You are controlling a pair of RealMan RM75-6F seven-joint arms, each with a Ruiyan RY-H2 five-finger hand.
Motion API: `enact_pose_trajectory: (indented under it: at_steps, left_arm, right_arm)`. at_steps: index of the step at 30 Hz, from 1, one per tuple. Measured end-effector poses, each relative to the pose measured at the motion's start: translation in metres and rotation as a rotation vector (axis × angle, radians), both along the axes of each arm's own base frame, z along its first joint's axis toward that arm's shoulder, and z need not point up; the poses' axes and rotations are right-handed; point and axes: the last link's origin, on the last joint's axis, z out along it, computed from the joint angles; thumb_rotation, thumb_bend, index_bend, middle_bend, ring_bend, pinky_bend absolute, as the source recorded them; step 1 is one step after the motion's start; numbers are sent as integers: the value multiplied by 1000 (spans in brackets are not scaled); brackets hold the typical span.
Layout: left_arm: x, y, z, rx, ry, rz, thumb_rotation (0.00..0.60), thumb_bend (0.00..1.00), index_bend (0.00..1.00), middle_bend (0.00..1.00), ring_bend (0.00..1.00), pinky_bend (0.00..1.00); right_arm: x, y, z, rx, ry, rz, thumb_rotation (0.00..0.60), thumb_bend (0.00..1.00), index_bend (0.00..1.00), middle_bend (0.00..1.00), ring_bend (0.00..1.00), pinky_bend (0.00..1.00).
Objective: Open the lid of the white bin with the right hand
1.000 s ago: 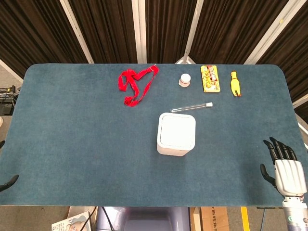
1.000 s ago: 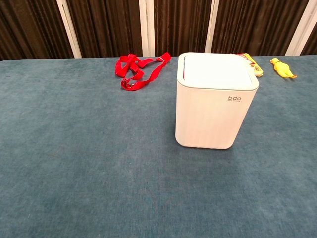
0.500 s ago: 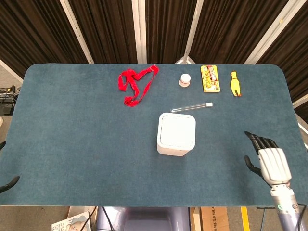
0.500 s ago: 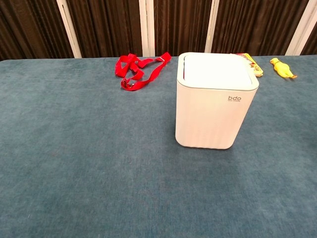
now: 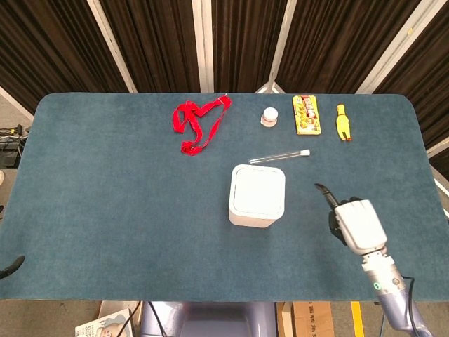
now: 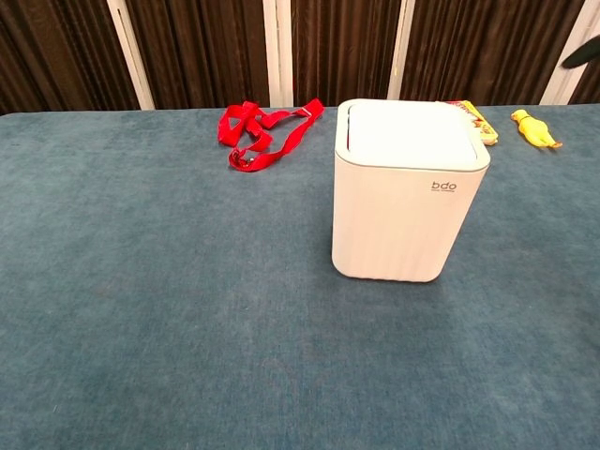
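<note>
The white bin (image 5: 257,196) stands upright mid-table with its lid (image 5: 258,191) flat and closed; in the chest view the bin (image 6: 408,202) fills the centre, its lid (image 6: 410,133) down. My right hand (image 5: 354,223) hovers to the right of the bin and apart from it, holding nothing, with one dark finger (image 5: 323,190) stretched toward the bin. A dark fingertip (image 6: 581,52) of that hand shows at the top right edge of the chest view. Only a dark tip of my left hand (image 5: 11,265) shows at the table's near left edge.
A red strap (image 5: 198,123) lies at the back left of the bin. Just behind the bin lies a clear tube (image 5: 279,156). Along the far edge sit a small white jar (image 5: 269,116), a yellow snack packet (image 5: 306,114) and a yellow toy chicken (image 5: 342,122).
My right hand has moved left and forward from the table's near right corner toward the bin, and its fingertip has entered the chest view. The bin and lid have not moved.
</note>
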Motion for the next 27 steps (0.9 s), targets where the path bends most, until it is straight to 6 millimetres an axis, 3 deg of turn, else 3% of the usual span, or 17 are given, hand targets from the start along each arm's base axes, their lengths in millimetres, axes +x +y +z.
enact_pose_trajectory:
  at_steps: [17,27]
  left_arm:
    - [-1,1,1,23,3,12,600,121,107,21,0,0]
    - [-1,0,1,29,0,20,600,121,107,21,0,0]
  right_arm:
    - [50,-28,-20,121,119,9,600,859,159,784,756,647]
    - [67,-20,-26,167,118,36,600,859,208,784,756,647]
